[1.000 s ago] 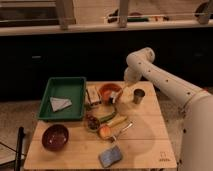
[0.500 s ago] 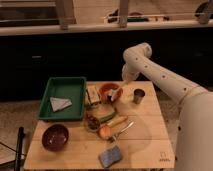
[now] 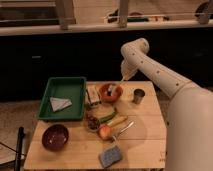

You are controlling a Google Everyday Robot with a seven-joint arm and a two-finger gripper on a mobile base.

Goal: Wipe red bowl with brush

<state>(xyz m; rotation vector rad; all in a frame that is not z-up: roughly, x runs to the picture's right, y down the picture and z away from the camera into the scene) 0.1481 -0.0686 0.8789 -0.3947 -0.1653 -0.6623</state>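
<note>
The red bowl [image 3: 110,92], shallow and orange-red, sits mid-table with the brush [image 3: 112,90] inside. We count two bowls, one maroon [image 3: 55,137]. The gripper [image 3: 121,80] hangs above-right; we cannot tell its fingers.

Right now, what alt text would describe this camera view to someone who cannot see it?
A white robot arm holds its hand just above a shallow orange-red plastic bowl with a small pale-handled brush inside, on a cluttered wooden table.

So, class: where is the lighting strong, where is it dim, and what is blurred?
Camera view: the table is warmly lit, the background behind it nearly black; the whole frame is soft, so the gripper above the red bowl and the brush in it lack fine detail.
</note>
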